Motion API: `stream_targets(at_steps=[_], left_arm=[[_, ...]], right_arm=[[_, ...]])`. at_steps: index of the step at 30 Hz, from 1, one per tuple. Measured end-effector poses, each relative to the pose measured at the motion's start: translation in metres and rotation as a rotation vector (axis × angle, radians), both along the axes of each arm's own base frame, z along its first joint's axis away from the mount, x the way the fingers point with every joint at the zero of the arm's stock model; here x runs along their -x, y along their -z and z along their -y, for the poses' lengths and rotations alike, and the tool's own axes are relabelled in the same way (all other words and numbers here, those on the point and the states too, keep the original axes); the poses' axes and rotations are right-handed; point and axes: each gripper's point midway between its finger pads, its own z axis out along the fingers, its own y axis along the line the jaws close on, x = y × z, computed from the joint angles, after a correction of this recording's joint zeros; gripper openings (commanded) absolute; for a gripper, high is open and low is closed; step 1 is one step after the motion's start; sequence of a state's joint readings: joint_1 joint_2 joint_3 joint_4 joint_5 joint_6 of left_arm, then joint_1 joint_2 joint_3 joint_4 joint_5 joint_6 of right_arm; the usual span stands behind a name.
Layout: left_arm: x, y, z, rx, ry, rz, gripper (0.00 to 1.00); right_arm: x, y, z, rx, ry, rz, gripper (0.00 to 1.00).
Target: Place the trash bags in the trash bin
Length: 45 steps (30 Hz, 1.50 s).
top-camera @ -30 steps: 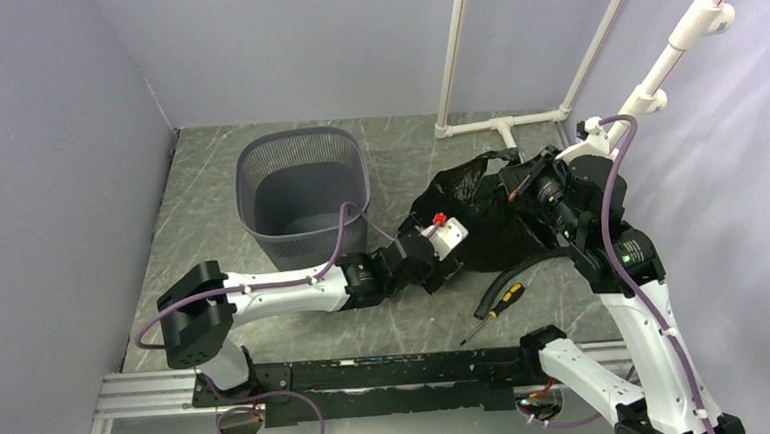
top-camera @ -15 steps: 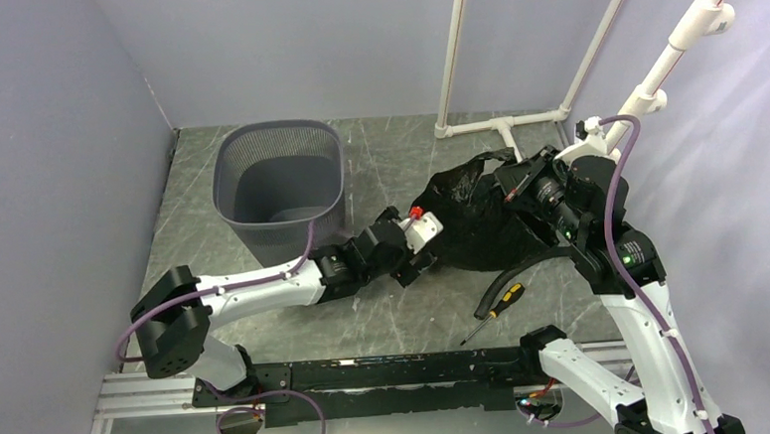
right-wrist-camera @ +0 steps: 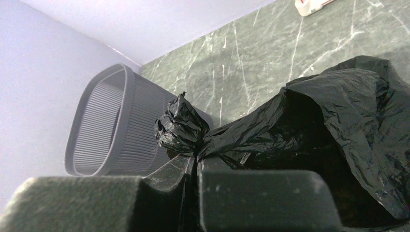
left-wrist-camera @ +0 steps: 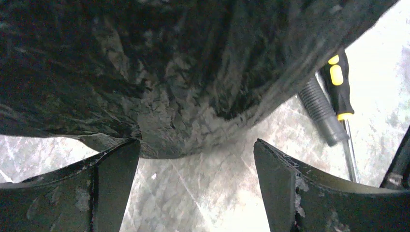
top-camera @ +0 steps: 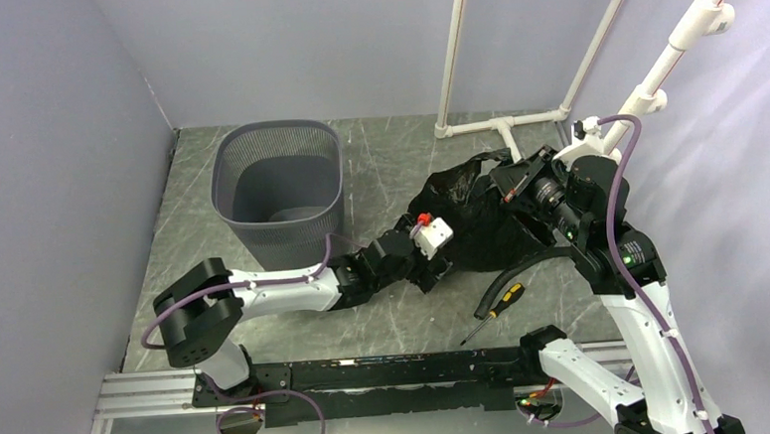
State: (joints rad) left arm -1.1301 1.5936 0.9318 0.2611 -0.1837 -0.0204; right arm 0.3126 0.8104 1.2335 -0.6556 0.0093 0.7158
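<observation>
The wrinkled black trash bag point(top-camera: 471, 222) hangs over the marble floor right of centre. My right gripper point(top-camera: 514, 176) is shut on the film at the bag's upper right edge. In the right wrist view a bunched knot of the bag point(right-wrist-camera: 181, 128) sticks up above the right gripper's point(right-wrist-camera: 196, 166) pinching fingers. My left gripper point(top-camera: 439, 266) stands open at the bag's near left edge. In the left wrist view the bag point(left-wrist-camera: 169, 72) hangs just above the left gripper point(left-wrist-camera: 196, 151), with only floor between the fingers. The grey mesh trash bin point(top-camera: 282, 232) stands upright to the left, with its wall point(right-wrist-camera: 104, 125) also in the right wrist view.
A yellow-and-black screwdriver point(top-camera: 500, 305) lies near the front, beside a black ribbed hose point(top-camera: 532, 259); the screwdriver point(left-wrist-camera: 338, 82) and the hose point(left-wrist-camera: 319, 111) also show in the left wrist view. White pipes point(top-camera: 501, 123) run along the back right. Grey walls close in left, back and right.
The trash bin has shifted left from a second ago. My left arm swung left, then came back right to the bag's edge, staying open. The right gripper kept its hold.
</observation>
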Motion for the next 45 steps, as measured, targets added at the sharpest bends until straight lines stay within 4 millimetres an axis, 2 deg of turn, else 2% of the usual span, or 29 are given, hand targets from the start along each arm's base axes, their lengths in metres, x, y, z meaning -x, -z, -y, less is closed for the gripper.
stream_targets(at_steps=[3,5,6,7,10,15,21,25,30,32,35,37,38,39,45], left_arm=[[-0.008,0.001,0.006,0.051,-0.043,0.009,0.92],[-0.015,0.002,0.007,0.079,-0.086,0.016,0.87],[-0.018,0.004,0.006,0.092,-0.107,0.019,0.83],[-0.021,0.004,0.006,0.109,-0.133,0.019,0.72],[-0.030,0.003,0.007,0.155,-0.199,0.022,0.51],[-0.031,-0.006,0.011,0.208,-0.232,0.030,0.26],[-0.028,-0.019,0.012,0.179,-0.208,0.043,0.03],[-0.022,-0.055,0.005,0.161,-0.173,0.061,0.03],[0.001,-0.125,-0.010,0.128,-0.068,0.061,0.03],[0.010,-0.145,-0.013,0.106,-0.025,0.044,0.03],[0.028,-0.167,-0.020,0.066,0.049,0.000,0.13],[0.040,-0.163,-0.029,0.016,0.082,-0.042,0.21],[0.044,-0.157,-0.034,-0.013,0.092,-0.062,0.30],[0.048,-0.145,-0.039,-0.057,0.097,-0.091,0.40],[0.059,-0.070,-0.058,-0.305,0.092,-0.227,0.68]], right_arm=[[0.001,-0.002,-0.004,-0.017,-0.017,0.001,0.05],[0.002,-0.003,-0.006,-0.026,-0.026,0.004,0.05],[0.002,-0.004,-0.007,-0.032,-0.032,0.005,0.05],[0.003,-0.005,-0.008,-0.035,-0.036,0.006,0.05],[0.004,-0.008,-0.010,-0.053,-0.048,0.010,0.05],[0.007,-0.012,-0.012,-0.071,-0.060,0.019,0.05],[0.009,-0.014,-0.012,-0.077,-0.058,0.025,0.05],[0.008,-0.013,-0.010,-0.074,-0.050,0.025,0.05],[0.006,-0.013,-0.006,-0.065,-0.024,0.027,0.05],[0.005,-0.011,-0.004,-0.060,-0.010,0.023,0.05],[0.002,-0.005,0.002,-0.043,0.023,0.006,0.05],[0.000,-0.001,0.007,-0.030,0.055,-0.006,0.05],[-0.002,0.003,0.011,-0.020,0.075,-0.016,0.05],[-0.003,0.007,0.014,-0.011,0.095,-0.027,0.05],[-0.001,0.040,0.040,0.064,0.224,-0.114,0.05]])
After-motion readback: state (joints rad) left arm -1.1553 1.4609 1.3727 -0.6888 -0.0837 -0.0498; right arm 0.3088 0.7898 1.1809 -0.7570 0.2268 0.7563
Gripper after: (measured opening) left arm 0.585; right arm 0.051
